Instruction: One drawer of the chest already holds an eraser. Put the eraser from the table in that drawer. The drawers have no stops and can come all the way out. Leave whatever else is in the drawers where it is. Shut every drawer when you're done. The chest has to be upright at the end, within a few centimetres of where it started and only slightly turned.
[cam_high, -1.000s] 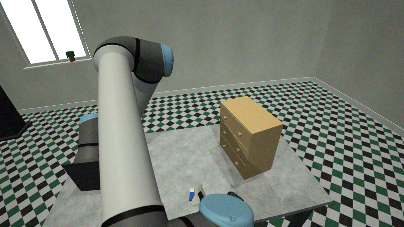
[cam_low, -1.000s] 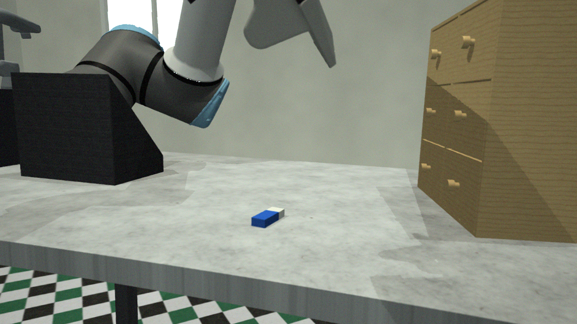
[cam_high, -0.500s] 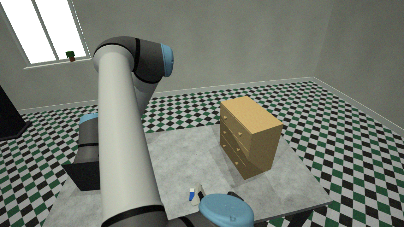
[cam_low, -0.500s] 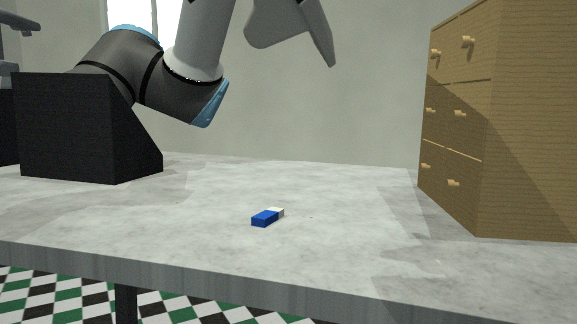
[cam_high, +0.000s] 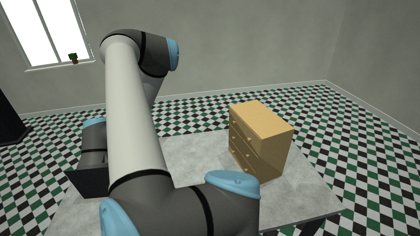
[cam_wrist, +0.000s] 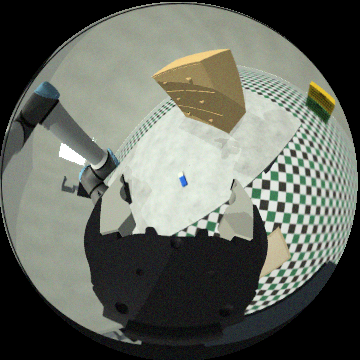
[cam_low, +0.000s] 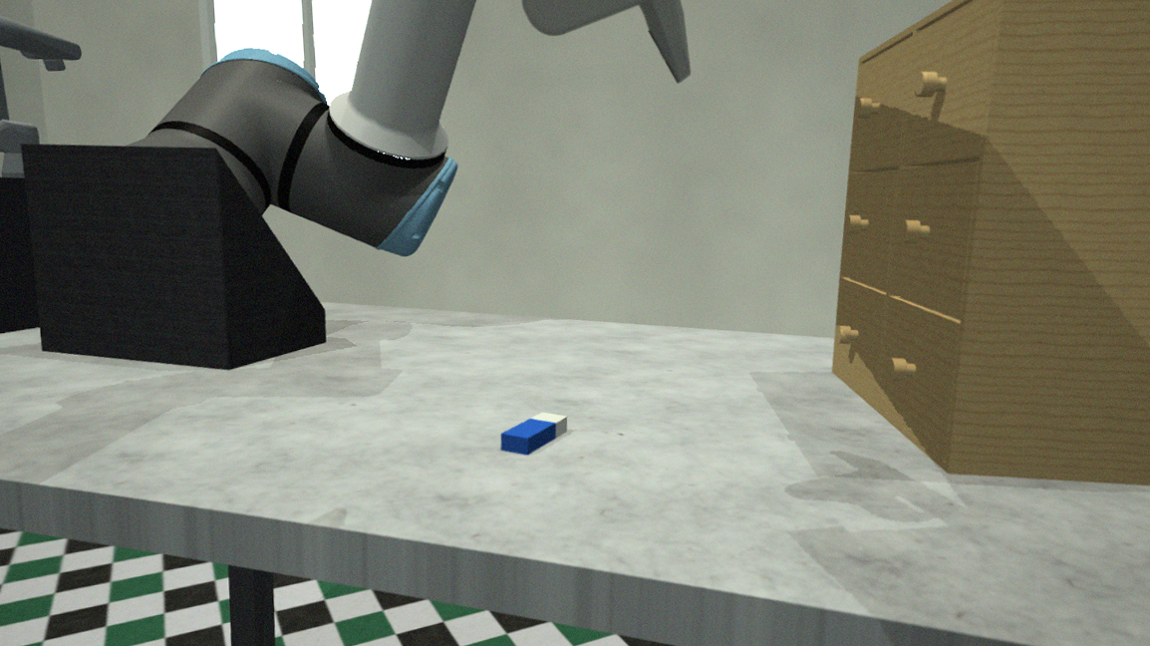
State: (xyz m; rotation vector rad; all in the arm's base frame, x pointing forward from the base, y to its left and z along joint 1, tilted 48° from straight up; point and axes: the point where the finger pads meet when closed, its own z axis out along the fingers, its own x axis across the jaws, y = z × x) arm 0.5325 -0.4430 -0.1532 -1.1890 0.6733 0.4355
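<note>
- In the top view, the pale wooden chest with round knobs (cam_high: 273,152) (cam_low: 1082,227) (cam_wrist: 220,85) is standing upright on the grey stone-patterned table (cam_high: 190,158) (cam_low: 439,373) (cam_wrist: 155,170). Its three stacked drawers are looking shut, their fronts facing open tabletop, which is presumably leaving room for pulling them out. The arm is hiding the eraser here.
- In the exterior view, the small blue-and-white block eraser (cam_low: 530,435) (cam_wrist: 183,179) is lying flat on the table, well apart from the chest. Part of the grey two-jaw gripper (cam_wrist: 178,186) is hanging above it, at the upper edge.
- In the wrist view, the gripper is holding its jaws spread wide with nothing between them. The eraser is showing between the fingertips but beyond them, down on the table. The open spread is probably keeping both options ready: pulling a knob to find the matching eraser, or grasping this one.
</note>
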